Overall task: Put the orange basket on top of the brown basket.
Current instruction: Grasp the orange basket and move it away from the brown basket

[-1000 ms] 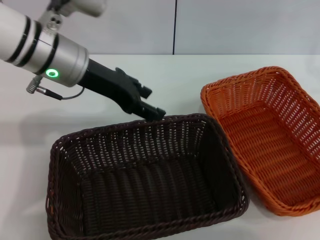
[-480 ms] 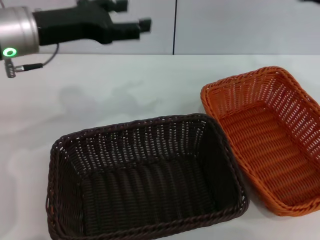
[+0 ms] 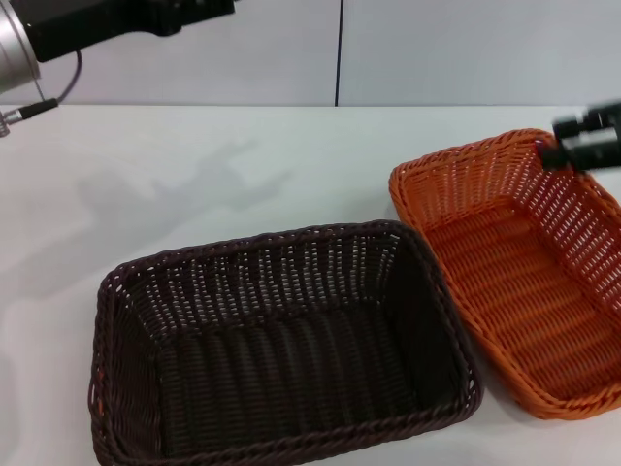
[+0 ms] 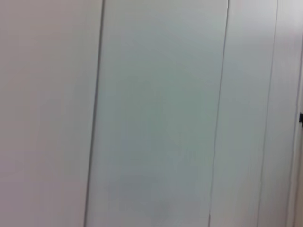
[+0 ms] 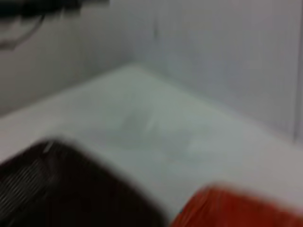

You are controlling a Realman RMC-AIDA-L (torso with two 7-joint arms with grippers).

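The brown basket (image 3: 291,238) stands upright on the white table, at the front and left of centre. The orange basket (image 3: 466,153) stands upright close beside it on the right, apart from it and empty. My right gripper (image 3: 571,144) comes in from the right edge, just above the orange basket's far right rim. My left gripper (image 3: 199,12) is raised high at the far left, away from both baskets. The blurred right wrist view shows part of the brown basket (image 5: 57,189) and of the orange basket (image 5: 236,208).
The white table (image 3: 194,155) stretches behind and left of the baskets, with a grey panelled wall (image 3: 437,49) at its back. The left wrist view shows only wall panels (image 4: 156,113).
My left arm has lifted away from the brown basket's far rim, up and to the left. My right gripper has come into view over the orange basket's far rim.
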